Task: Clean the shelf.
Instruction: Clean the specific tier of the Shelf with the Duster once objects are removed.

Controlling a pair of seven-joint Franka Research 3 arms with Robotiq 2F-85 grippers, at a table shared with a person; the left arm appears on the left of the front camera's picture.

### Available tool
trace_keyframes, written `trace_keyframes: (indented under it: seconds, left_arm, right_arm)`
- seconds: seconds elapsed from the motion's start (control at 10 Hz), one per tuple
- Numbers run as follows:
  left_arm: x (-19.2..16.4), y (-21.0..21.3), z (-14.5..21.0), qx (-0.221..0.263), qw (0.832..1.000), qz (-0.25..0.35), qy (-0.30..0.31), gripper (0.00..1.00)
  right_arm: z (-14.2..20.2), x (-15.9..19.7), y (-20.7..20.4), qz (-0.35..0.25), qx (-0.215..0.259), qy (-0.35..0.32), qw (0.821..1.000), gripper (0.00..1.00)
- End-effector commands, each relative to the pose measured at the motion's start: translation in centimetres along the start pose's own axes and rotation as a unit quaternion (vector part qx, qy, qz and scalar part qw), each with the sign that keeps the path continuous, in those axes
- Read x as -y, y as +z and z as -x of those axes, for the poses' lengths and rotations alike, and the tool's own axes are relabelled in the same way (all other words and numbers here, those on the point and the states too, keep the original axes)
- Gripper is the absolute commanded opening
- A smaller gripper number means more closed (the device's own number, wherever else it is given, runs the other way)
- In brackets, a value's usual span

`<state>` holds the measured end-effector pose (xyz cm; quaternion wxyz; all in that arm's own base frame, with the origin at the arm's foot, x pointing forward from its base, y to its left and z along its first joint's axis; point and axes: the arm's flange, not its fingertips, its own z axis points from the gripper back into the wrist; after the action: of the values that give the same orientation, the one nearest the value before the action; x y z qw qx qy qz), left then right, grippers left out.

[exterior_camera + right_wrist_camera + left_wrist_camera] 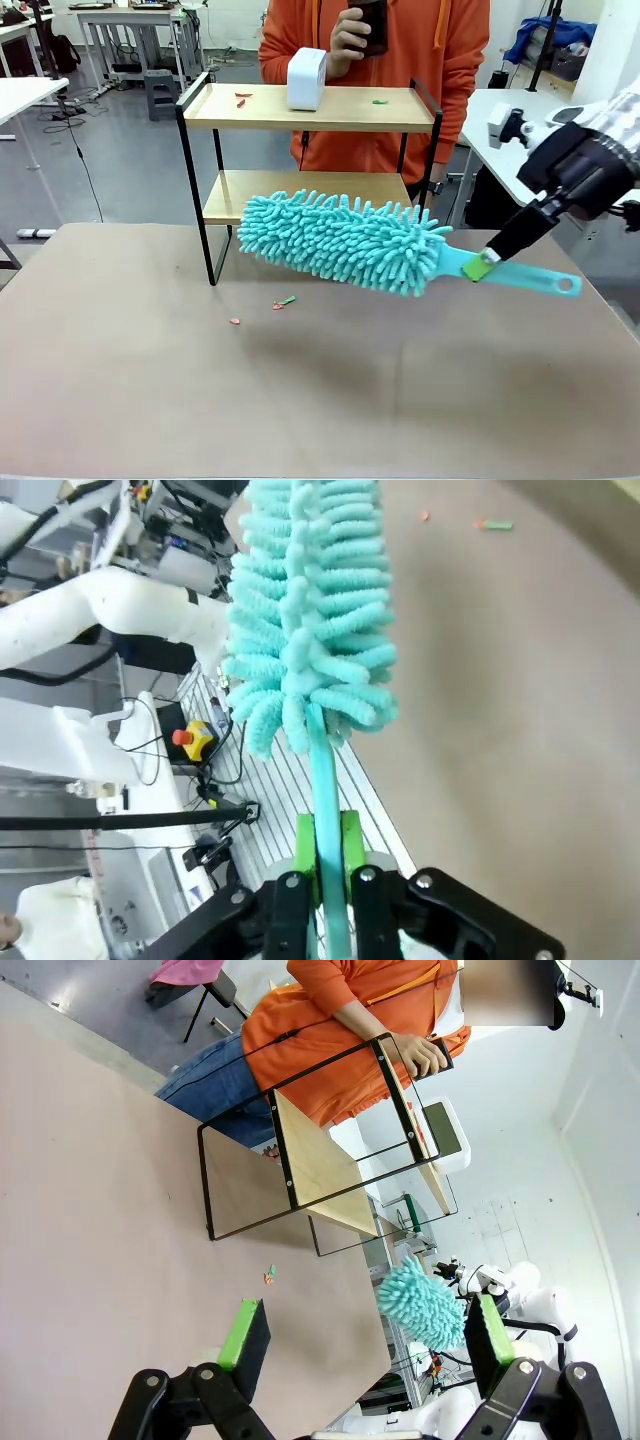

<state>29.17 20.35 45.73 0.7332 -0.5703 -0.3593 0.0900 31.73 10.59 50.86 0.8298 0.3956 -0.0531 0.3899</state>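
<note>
The shelf [310, 108] stands at the table's far side, two light wooden boards in a black frame; the left wrist view has it sideways [320, 1160]. Small red and green scraps lie on its top board. My right gripper [482, 262] is shut on the handle of a turquoise fluffy duster [345, 240], which hangs above the table just in front of the lower board. The right wrist view looks along the duster [305, 610] clamped between green pads [307, 842]. My left gripper [365, 1345] is open above the table, nothing between its fingers.
A white box-shaped device [306, 78] sits on the top board. A person in an orange hoodie [400, 60] stands behind the shelf holding a dark phone. Several scraps [283, 301] lie on the brown table [300, 400] in front of the shelf.
</note>
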Motion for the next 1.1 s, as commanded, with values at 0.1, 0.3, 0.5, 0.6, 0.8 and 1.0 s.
trace_keyframes:
  seconds: [0.1, 0.3, 0.5, 0.6, 0.8, 1.0]
  left_arm:
    - [0.1, -0.2, 0.0, 0.008, 1.000, 0.010, -0.009, 1.00]
    - [0.1, -0.2, 0.0, 0.008, 1.000, 0.010, -0.009, 1.00]
    - [0.1, -0.2, 0.0, 0.008, 1.000, 0.010, -0.009, 1.00]
    - [0.1, -0.2, 0.0, 0.008, 1.000, 0.010, -0.009, 1.00]
    - [0.1, -0.2, 0.0, 0.008, 1.000, 0.010, -0.009, 1.00]
    - [0.1, -0.2, 0.0, 0.008, 1.000, 0.010, -0.009, 1.00]
  right_arm:
    - [6.3, -1.9, 7.6, -0.042, 0.040, 0.006, 0.998, 0.12]
    - [15.6, -3.5, 14.8, -0.022, 0.158, -0.032, 0.987, 0.12]
    - [23.6, -3.5, 17.5, 0.033, 0.291, -0.116, 0.949, 0.12]
    - [25.6, -2.2, 17.0, 0.036, 0.333, -0.154, 0.929, 0.12]
    - [26.7, 1.7, 15.3, 0.096, 0.375, -0.286, 0.877, 0.12]
    - [29.5, -0.3, 17.4, 0.080, 0.354, -0.225, 0.904, 0.12]
